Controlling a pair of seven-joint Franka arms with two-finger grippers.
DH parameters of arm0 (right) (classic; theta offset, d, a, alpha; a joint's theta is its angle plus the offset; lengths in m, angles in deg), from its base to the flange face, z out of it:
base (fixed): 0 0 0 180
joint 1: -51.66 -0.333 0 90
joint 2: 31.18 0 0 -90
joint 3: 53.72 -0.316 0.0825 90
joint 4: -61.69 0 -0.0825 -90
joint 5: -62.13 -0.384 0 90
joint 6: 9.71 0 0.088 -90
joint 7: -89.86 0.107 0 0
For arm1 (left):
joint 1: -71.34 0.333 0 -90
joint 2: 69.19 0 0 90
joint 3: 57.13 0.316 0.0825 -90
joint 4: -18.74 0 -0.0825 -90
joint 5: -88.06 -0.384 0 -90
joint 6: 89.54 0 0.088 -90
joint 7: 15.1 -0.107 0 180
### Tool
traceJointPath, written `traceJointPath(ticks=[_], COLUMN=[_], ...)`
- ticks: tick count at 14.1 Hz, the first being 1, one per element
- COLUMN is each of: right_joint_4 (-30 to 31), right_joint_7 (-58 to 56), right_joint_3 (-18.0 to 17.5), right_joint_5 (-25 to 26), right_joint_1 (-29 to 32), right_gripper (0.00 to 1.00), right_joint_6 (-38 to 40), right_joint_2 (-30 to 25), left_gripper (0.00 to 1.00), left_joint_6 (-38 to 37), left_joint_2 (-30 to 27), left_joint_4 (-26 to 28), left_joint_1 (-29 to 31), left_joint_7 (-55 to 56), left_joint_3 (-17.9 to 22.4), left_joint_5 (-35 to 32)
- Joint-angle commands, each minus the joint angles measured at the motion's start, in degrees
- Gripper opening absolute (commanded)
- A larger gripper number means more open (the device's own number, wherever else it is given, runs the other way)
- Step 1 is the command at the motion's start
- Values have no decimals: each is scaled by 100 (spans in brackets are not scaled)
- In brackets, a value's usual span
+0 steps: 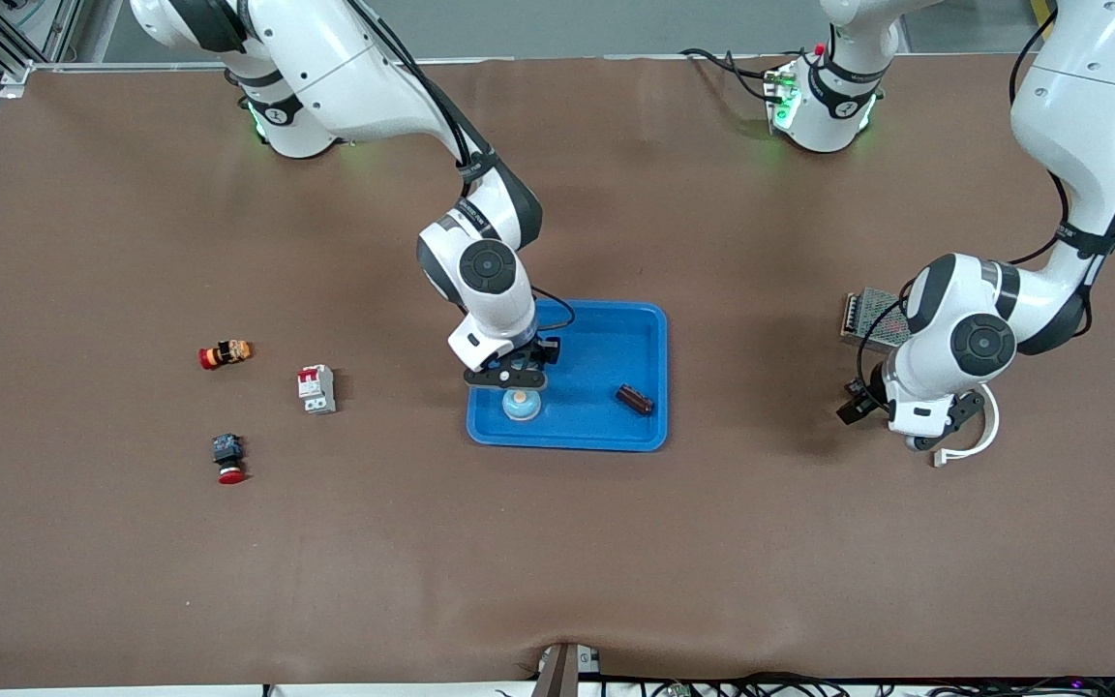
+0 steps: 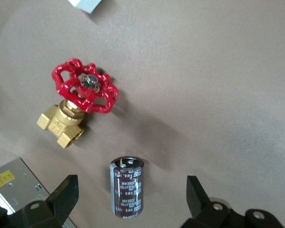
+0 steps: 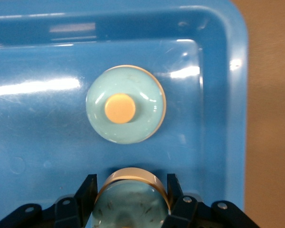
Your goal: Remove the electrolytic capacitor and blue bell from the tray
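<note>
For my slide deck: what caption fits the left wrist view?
Open left gripper over a capacitor lying on the brown table, near a red-handled brass valve.

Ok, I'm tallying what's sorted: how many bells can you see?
2. One bell sits in the blue tray, at its edge nearer the front camera; the second bell is clamped in the right pincer over the tray. Others may be hidden.

tray [image 1: 616,334] showing glossy blue | bell [image 3: 126,110] showing pale turquoise with a peach button | capacitor [image 2: 127,187] showing dark brown with pale print and a silvery top | valve [image 2: 76,107] showing a red handwheel on a brass-yellow body | table [image 1: 557,561] showing plain brown | arms showing glossy white with black bands
</note>
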Motion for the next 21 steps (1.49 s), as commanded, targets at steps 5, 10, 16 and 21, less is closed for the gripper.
traceJointPath(ticks=[5,10,16,21], right_joint_4=[-281,-684,-1475,-1511], right_joint_7=[-212,-844,-2416,-4104], right_joint_3=[-50,-67,-59,-41], right_joint_5=[-11,-55,-432,-398], right_joint_1=[463,964,2053,2994], right_gripper=[53,53,53,53], right_joint_6=[1456,2413,3584,3673], right_joint_2=[-872,-1207,-1339,-1506], left_gripper=[100,100,100,100], left_joint_6=[-563,-854,-1240,-1372], left_joint_2=[-132,-123,-106,-9], left_joint_4=[-360,-650,-1072,-1397], left_joint_1=[-6,-41,-225,-665], left_joint_7=[50,120,286,936], left_joint_3=[-244,-456,-570,-570], left_joint_5=[-74,75,489,629])
